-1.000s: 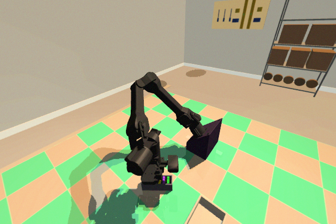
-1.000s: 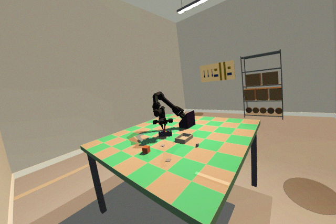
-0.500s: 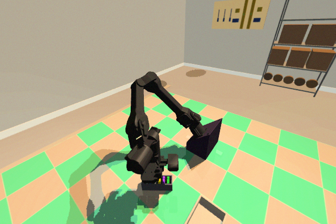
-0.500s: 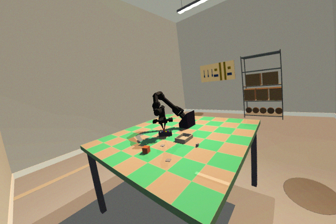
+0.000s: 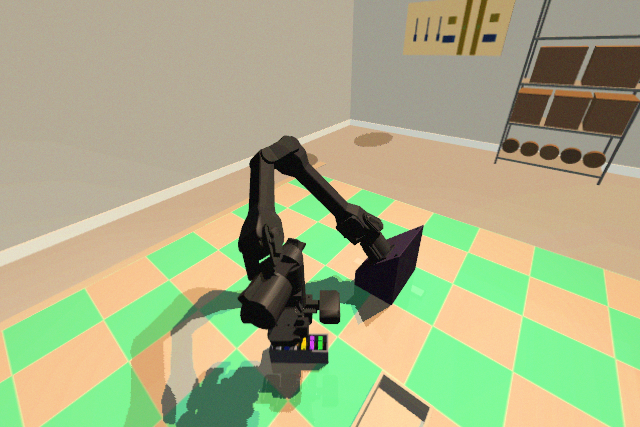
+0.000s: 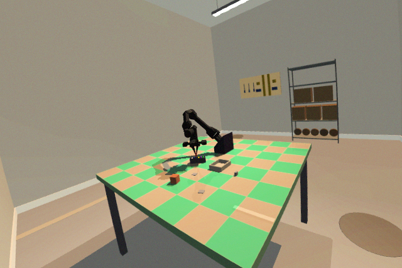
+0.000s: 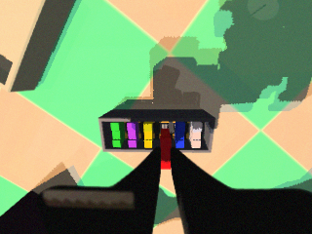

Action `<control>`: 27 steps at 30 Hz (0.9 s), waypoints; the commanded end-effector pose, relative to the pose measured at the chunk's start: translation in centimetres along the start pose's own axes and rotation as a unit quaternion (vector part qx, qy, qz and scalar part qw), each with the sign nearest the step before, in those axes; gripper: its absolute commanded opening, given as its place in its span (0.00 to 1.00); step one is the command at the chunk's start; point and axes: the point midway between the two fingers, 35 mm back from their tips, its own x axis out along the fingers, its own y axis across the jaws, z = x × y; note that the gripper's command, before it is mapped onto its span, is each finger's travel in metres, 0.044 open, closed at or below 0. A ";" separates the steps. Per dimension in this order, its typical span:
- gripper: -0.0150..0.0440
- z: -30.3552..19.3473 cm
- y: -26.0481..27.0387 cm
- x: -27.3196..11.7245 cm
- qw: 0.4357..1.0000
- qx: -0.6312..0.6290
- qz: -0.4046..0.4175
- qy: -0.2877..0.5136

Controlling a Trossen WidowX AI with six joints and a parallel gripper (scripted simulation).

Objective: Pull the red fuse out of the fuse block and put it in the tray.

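My gripper (image 6: 196, 152) (image 7: 165, 151) is shut on the red fuse (image 7: 166, 141), which hangs upright above the fuse block (image 5: 299, 357) (image 6: 197, 161) (image 7: 100, 136). In the wrist view the slot under it, between the yellow fuse (image 7: 148, 135) and the blue fuse (image 7: 179, 136), shows bare contacts. The green fuse (image 7: 116, 134) (image 5: 320, 342), purple fuse (image 7: 132, 136) (image 5: 312, 342) and white fuse (image 7: 196, 136) sit in the block. In the top view the arm hides the red fuse. The tray (image 5: 408, 395) (image 6: 215, 167) (image 7: 35, 56) lies beside the block, apart from it; no fuse shows in it.
A dark wedge-shaped box (image 5: 408, 267) (image 6: 228, 144) stands at the arm's base. An orange cube (image 6: 174, 179), a small grey block (image 6: 235, 173) and two flat grey pieces (image 6: 195, 174) (image 6: 201, 191) lie on the table nearer the exterior camera.
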 end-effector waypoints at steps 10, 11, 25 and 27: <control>0.25 0.1 0.0 -1.7 1.000 0.002 0.001 -0.002; 0.25 0.1 0.0 -1.9 1.000 0.002 0.001 -0.002; 0.25 2.5 1.8 -2.8 1.000 0.001 0.004 -0.006; 0.25 3.4 2.5 -2.9 1.000 0.001 0.005 -0.008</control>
